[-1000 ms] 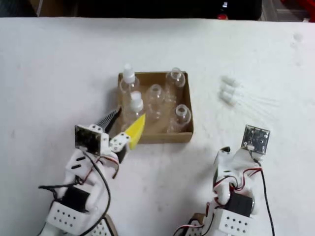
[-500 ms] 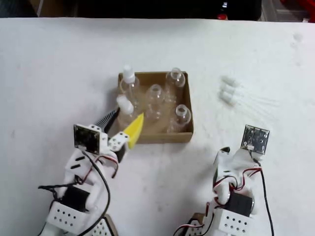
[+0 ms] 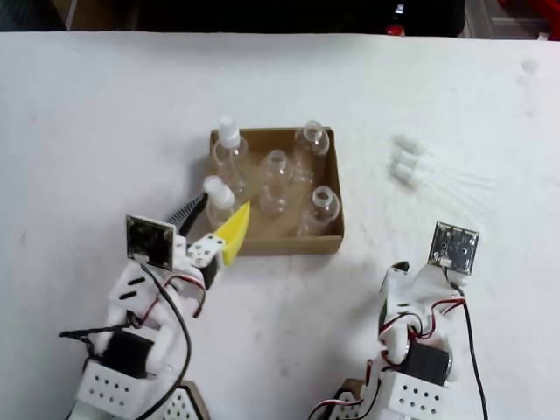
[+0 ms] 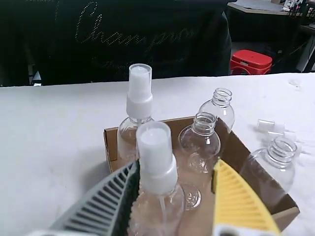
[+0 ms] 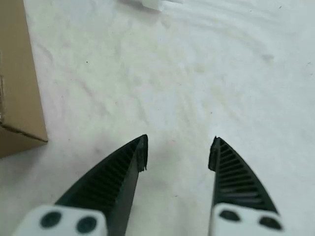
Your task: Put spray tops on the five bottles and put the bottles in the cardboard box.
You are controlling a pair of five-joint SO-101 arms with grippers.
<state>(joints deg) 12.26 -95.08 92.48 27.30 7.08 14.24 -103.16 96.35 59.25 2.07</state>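
Left gripper [image 3: 224, 203] has its jaws apart, straddling a clear plastic bottle with white spray top [image 4: 156, 157]. It is not clamped. The bottle stands in the brown cardboard box [image 3: 280, 246], at the 8 o'clock corner. It looks placed, so pull the jaws straight out without clipping the cap or tipping it.

A second capped bottle [image 3: 229, 144] stands at 11 o'clock. Three uncapped clear bottles [image 3: 276, 166] crowd the yellow jaw's side. Loose white spray tops [image 3: 407, 162] lie on the white table [image 3: 105, 114] at 3 o'clock of the box. Right gripper [image 5: 177, 147] is spread over the table at 5 o'clock.
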